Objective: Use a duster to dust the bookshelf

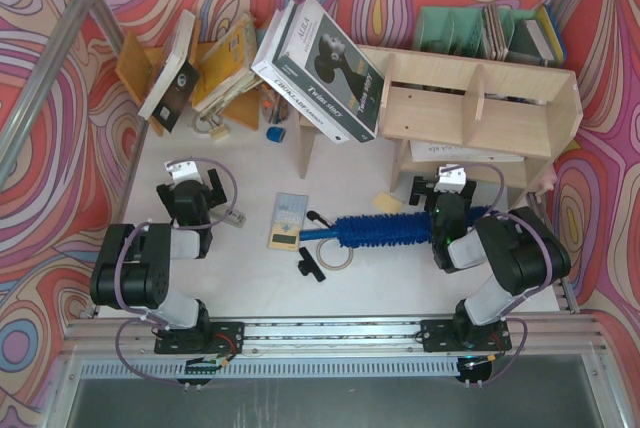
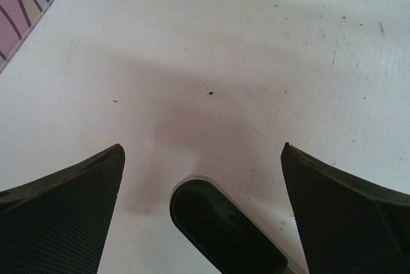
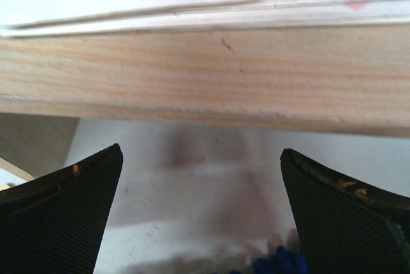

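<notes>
The bookshelf [image 1: 480, 98] of pale plywood stands at the back right, and its lower board [image 3: 205, 75] crosses the upper half of the right wrist view. The blue duster [image 1: 385, 230] lies flat on the white table in front of it, fluffy head to the right and slim handle [image 1: 315, 235] to the left. My right gripper [image 1: 442, 186] is open just past the duster's head, facing the shelf. In its wrist view the right gripper [image 3: 201, 151] holds nothing, and a few blue bristles [image 3: 275, 264] show at the bottom edge. My left gripper [image 1: 192, 180] is open at the left, well apart from the duster.
A black oblong object [image 2: 224, 229] lies on the table under my open left gripper [image 2: 202, 148]. An orange-brown rack of leaning books [image 1: 210, 68] stands back left, and large books [image 1: 320, 58] lean on the shelf. A booklet [image 1: 288, 220], tape ring [image 1: 335, 256] and green file holder [image 1: 460, 28] are also here.
</notes>
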